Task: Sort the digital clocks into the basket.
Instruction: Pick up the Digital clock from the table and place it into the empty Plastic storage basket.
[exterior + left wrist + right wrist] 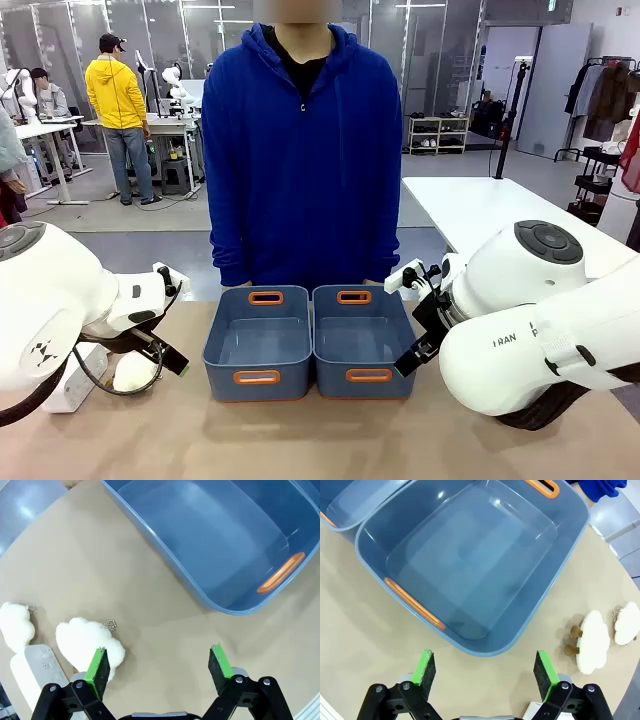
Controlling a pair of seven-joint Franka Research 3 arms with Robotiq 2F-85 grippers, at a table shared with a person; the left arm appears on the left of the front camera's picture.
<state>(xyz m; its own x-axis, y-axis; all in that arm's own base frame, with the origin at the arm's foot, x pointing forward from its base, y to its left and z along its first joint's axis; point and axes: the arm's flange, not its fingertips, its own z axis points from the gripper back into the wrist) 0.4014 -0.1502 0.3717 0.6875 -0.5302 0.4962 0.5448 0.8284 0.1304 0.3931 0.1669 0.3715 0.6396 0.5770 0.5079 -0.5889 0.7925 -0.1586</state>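
Power strip point(72, 385), white, lies near the left edge of the surface point(300, 440), under the left arm. In the left wrist view it touches a small plush point(15, 625), and a bigger plush point(87, 642) lies just beside both. The left end effector point(157, 655) hangs over bare surface between that bigger plush and the left basket point(257, 342), its fingers spread wide and gripping nothing.

The right basket point(360, 340) sits against the left one. The pair stands mid-surface toward the far edge, in front of a person in a blue hoodie point(300, 150). Each basket has orange handle slots on its short ends.

The right end effector point(484, 659) is open too, held above the surface just off the near right corner of the right basket. Two more plush toys, one with brown bits point(592, 642) and a smaller one point(626, 622), lie side by side near that basket, toward the right edge of the surface.
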